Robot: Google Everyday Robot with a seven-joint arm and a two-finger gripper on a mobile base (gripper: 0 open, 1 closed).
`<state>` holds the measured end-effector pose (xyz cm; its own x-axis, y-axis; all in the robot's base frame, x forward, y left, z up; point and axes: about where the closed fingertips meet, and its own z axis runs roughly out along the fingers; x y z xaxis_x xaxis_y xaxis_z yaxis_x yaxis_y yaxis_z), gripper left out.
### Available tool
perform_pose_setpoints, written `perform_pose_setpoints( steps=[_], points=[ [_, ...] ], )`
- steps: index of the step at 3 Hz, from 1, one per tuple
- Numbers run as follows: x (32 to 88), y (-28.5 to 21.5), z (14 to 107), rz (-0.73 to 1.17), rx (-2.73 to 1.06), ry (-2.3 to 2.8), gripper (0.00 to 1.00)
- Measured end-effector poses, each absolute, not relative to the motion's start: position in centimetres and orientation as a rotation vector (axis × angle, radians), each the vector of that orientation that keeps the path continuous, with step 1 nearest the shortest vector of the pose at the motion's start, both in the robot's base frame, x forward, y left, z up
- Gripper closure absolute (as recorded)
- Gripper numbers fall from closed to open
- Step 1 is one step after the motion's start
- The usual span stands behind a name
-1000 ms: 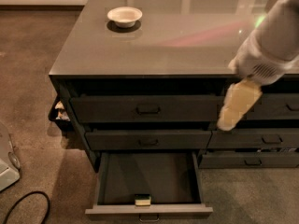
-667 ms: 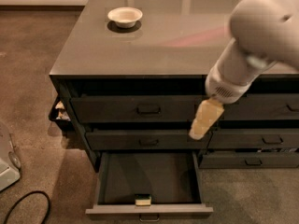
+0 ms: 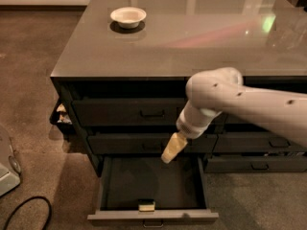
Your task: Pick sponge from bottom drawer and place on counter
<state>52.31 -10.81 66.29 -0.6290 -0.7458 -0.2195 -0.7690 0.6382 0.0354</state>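
Note:
The bottom drawer (image 3: 115, 186) is pulled open below two shut drawers. The sponge (image 3: 147, 205) lies inside it against the front wall, pale yellow with a dark top layer. My gripper (image 3: 171, 150) hangs from the white arm coming in from the right. It is over the back of the open drawer, in front of the middle drawer, well above and behind the sponge. The counter (image 3: 192, 42) is glossy grey-brown above the cabinet.
A white bowl (image 3: 128, 16) stands at the counter's far left. A neighbouring drawer stack (image 3: 259, 152) is at the right. A black cable (image 3: 24, 214) loops on the floor at lower left, next to a pale object (image 3: 7, 169) at the left edge.
The arm has swung left and down from the counter's right edge, bringing the gripper from beside the upper drawers to just above the open bottom drawer. The sponge has not moved.

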Motion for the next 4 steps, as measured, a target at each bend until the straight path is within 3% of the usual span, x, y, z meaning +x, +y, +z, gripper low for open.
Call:
perform_pose_setpoints(
  steps=[3,4],
  points=[
    [47.9,-9.8,43.6,0.499,-0.833,3.021,0.0],
    [47.9,-9.8,43.6,0.499,-0.833,3.021,0.0]
  ],
)
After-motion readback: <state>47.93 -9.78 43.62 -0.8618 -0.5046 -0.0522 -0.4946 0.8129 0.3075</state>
